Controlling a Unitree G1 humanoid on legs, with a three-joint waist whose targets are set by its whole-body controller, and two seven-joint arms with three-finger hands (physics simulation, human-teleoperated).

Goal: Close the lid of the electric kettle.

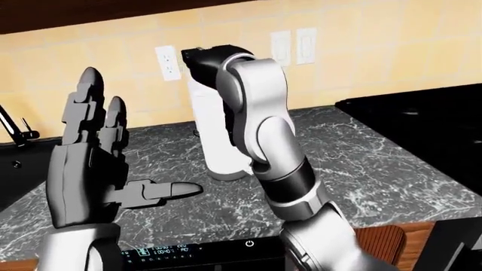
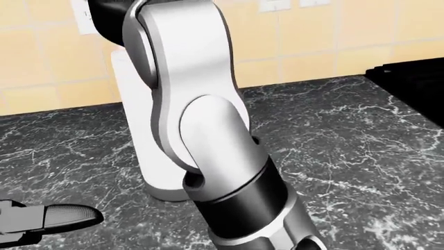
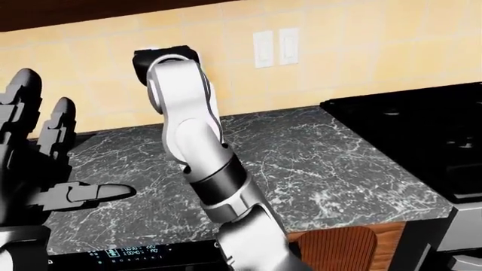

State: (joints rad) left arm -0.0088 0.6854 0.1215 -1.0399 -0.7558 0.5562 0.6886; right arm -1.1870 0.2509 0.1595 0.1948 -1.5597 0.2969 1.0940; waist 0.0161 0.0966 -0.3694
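The white electric kettle [image 1: 205, 132] stands on the dark marble counter [image 1: 361, 164] against the tiled wall. My right arm [image 1: 260, 124] bends up and over it, and the black right hand [image 1: 208, 58] sits on the kettle's top, hiding the lid. Its fingers cannot be made out. In the head view the same arm [image 2: 201, 109] covers most of the kettle body [image 2: 135, 109]. My left hand [image 1: 128, 144] is raised at the left of the left-eye view, open with fingers spread, well apart from the kettle.
A black stove [image 1: 422, 130] fills the counter's right end. Wall outlets [image 1: 167, 62] and switches [image 1: 294, 45] sit behind the kettle. A dark sink with a faucet [image 1: 11, 132] lies at the far left. An appliance control panel [image 1: 188, 249] runs below the counter edge.
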